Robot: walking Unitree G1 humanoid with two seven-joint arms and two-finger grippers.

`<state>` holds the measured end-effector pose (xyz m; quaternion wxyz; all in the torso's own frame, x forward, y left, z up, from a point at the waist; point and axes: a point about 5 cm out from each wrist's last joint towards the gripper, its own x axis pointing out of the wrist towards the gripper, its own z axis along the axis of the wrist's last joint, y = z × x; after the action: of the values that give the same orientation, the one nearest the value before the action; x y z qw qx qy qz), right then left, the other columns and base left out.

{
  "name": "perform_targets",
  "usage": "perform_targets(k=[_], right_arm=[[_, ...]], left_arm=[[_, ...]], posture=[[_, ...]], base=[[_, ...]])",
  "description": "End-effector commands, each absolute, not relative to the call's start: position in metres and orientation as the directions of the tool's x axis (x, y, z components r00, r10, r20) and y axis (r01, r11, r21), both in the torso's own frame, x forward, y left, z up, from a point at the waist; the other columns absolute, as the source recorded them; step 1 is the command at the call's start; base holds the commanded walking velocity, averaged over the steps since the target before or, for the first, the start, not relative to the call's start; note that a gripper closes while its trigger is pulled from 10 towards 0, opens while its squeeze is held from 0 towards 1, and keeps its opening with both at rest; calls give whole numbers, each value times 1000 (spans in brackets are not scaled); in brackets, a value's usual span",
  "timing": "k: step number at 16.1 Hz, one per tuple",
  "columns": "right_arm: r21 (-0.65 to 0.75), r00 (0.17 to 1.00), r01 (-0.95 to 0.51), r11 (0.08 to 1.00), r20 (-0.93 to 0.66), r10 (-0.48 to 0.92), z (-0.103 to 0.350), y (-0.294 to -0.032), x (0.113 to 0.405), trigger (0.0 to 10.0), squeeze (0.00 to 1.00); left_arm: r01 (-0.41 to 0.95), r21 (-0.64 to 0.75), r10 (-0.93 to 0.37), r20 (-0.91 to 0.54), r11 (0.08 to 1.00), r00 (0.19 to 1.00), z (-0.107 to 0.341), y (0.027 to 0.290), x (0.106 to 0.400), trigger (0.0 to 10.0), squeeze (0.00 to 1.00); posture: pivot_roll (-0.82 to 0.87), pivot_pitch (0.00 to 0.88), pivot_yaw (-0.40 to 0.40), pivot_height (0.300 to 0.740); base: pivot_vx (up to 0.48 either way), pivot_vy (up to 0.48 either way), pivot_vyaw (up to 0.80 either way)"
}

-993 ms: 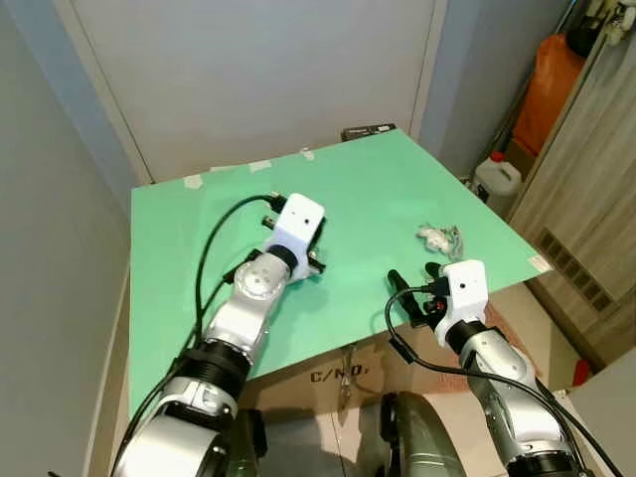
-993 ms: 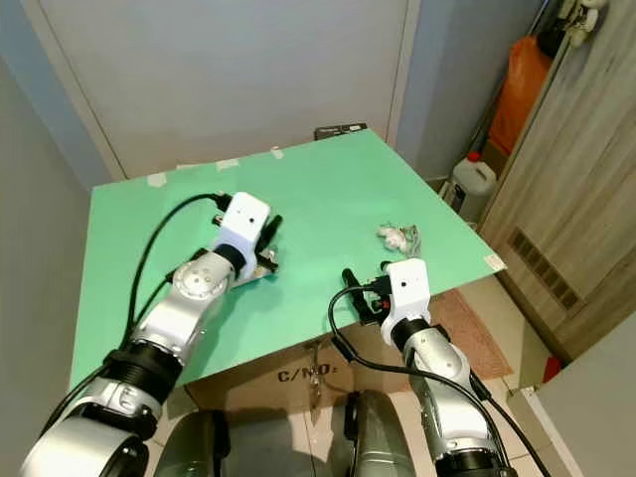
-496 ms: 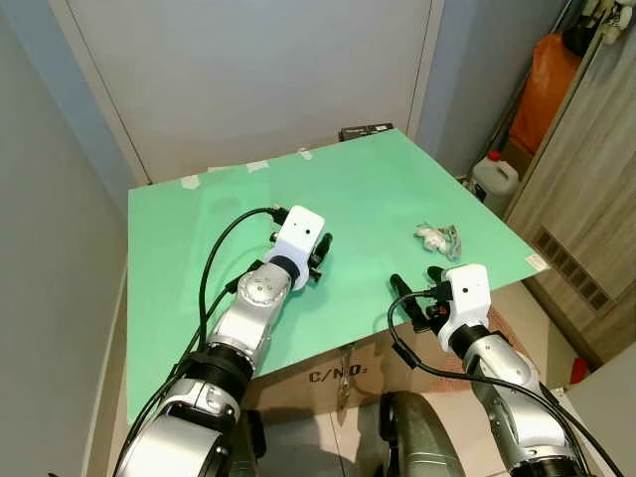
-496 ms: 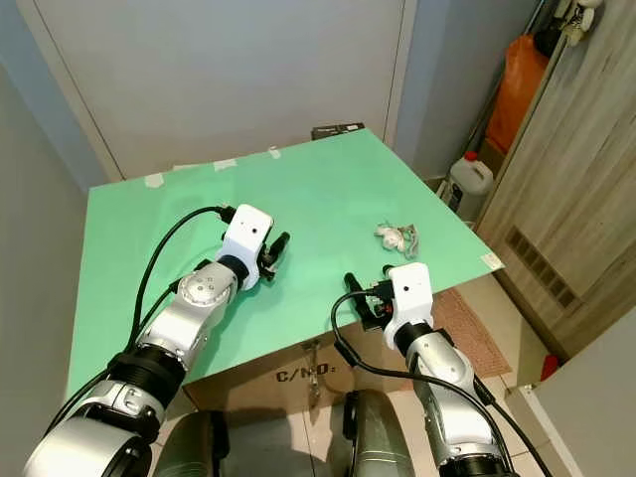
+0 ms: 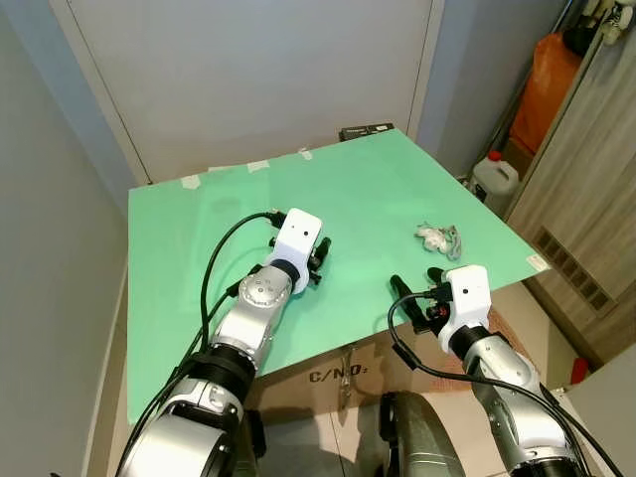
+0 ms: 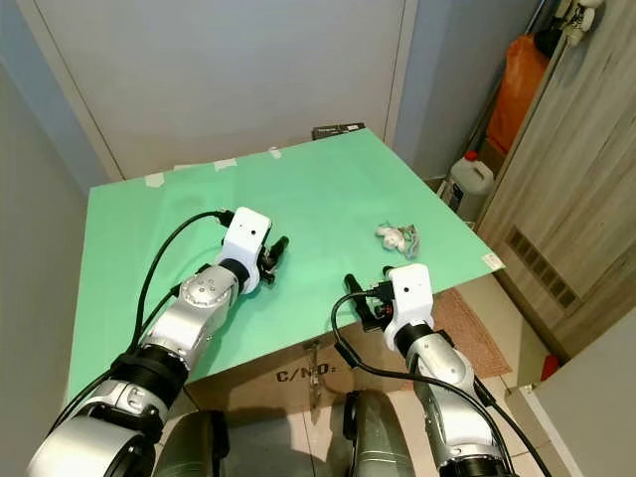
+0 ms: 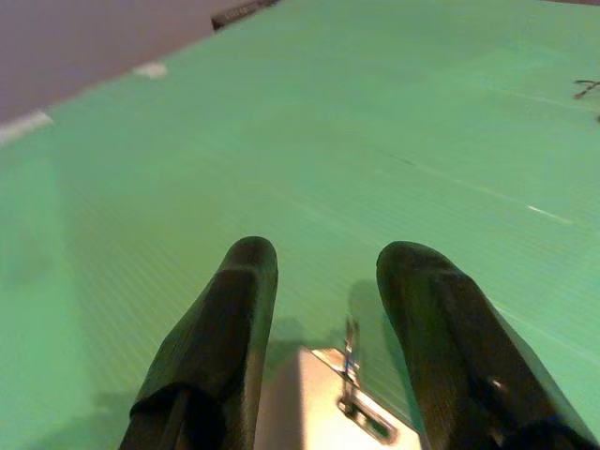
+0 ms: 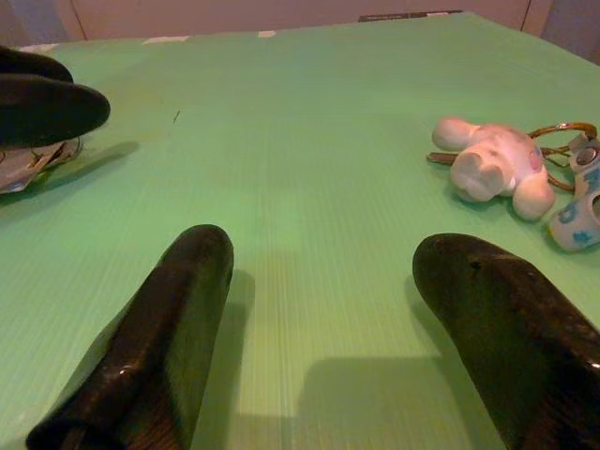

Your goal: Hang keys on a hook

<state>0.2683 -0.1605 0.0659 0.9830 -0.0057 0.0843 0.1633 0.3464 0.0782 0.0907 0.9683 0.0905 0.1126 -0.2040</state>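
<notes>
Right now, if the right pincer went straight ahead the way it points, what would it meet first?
Probably nothing soon: the right pincer points over bare green table. The keys with the white toy lie off to its right, outside that line.

I see a green desk (image 5: pixel 358 189) with fine ribbed lines. The keys (image 8: pixel 525 159) carry a white-and-pink plush charm, a pale blue tag and gold-brown rings. Both end effectors have black fingers (image 8: pixel 150 347). I see an orange bag (image 5: pixel 547 89) and a white jug (image 5: pixel 497 179) with a red cap.
</notes>
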Motion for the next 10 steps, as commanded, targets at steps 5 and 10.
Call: perform_targets(k=[5, 10], right_arm=[[9, 935, -320, 947, -154, 318, 70, -162, 268, 10000, 0], [11, 936, -320, 947, -154, 318, 70, -161, 268, 10000, 0]], left_arm=[[426, 134, -385, -253, 895, 888, 95, 76, 350, 10000, 0], [453, 20, -424, -322, 891, 847, 86, 74, 347, 0, 0]], posture=[[-107, 0, 41, 596], [-107, 0, 44, 596]], base=[[0, 0, 0], [0, 0, 0]])
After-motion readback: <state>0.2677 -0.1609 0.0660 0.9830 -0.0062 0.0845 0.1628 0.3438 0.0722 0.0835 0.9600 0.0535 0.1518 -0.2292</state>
